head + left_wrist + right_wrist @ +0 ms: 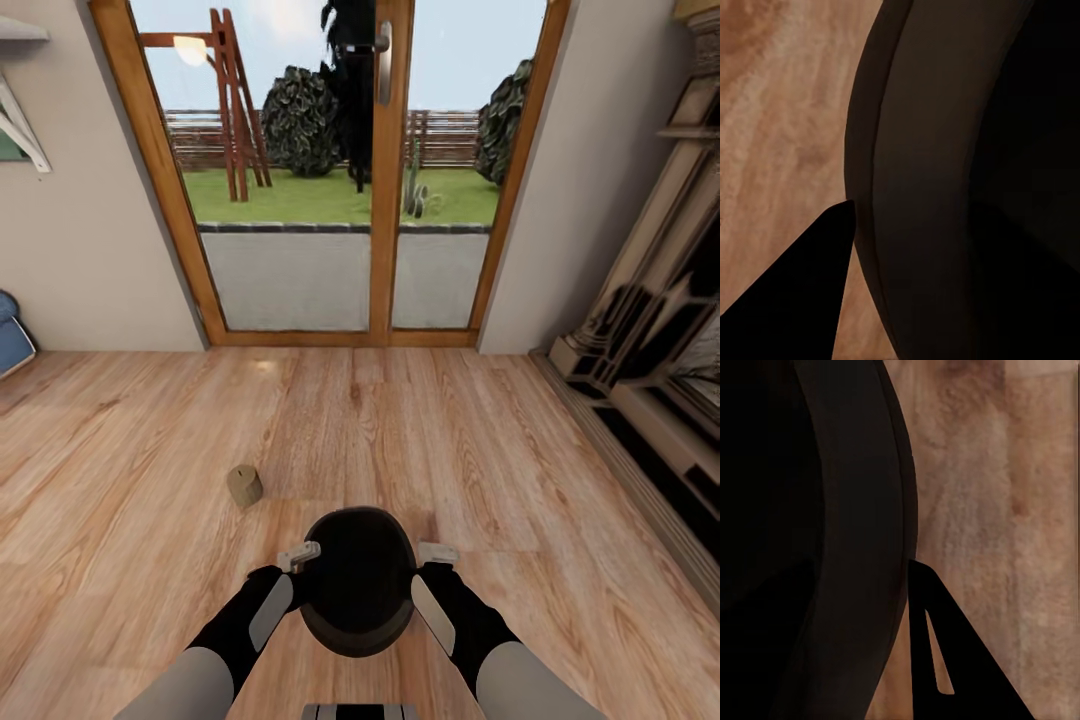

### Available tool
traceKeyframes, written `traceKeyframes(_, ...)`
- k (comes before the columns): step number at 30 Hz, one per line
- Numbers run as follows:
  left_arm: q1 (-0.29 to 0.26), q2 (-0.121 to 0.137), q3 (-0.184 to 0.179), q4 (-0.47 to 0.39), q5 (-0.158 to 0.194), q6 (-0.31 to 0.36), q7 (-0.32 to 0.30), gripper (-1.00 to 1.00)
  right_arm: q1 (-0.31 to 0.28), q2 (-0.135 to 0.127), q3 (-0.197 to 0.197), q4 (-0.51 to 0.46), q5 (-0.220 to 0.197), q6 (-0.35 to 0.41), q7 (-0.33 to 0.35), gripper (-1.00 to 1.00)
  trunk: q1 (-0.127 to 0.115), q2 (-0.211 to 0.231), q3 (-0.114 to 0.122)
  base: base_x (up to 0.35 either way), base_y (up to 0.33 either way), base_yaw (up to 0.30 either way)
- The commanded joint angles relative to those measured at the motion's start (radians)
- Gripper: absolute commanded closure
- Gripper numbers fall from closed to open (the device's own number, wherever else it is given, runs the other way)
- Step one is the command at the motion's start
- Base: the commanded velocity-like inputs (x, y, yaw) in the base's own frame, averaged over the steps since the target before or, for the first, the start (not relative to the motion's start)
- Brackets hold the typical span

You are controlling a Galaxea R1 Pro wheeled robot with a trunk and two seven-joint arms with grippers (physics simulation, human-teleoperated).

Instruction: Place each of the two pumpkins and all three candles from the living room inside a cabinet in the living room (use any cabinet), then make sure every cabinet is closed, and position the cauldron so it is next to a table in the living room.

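Black cauldron (358,580) is pressed between left gripper (298,556) and right gripper (437,552) above plank floor (480,470); finger spread cannot be told. One candle (244,485) lies nearby.

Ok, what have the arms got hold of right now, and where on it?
The cauldron, pinched between both arms: left gripper against its left side, right gripper against its right side, near the rim. Whether either gripper's fingers are closed on it cannot be told.

Cauldron (358,580) matt black, smooth; floor (480,450) light wood planks, satin; candle (244,485) dull beige.
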Motion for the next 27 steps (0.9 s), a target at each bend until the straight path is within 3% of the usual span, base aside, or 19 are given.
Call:
traceKeyframes(1, 0.0, 0.001, -0.007, -0.001, 0.008, 0.004, 0.01, 1.0, -0.001, 0.0, 0.003, -0.003, -0.006, 0.001, -0.007, 1.0, -0.001, 0.0, 0.003, 0.0, 0.0, 0.0)
traceKeyframes(27, 0.0, 0.001, -0.007, -0.001, 0.008, 0.004, 0.01, 1.0, -0.001, 0.0, 0.003, -0.015, -0.009, 0.0, -0.003, 1.0, -0.012, 0.006, 0.104, 0.0, 0.0, 0.0)
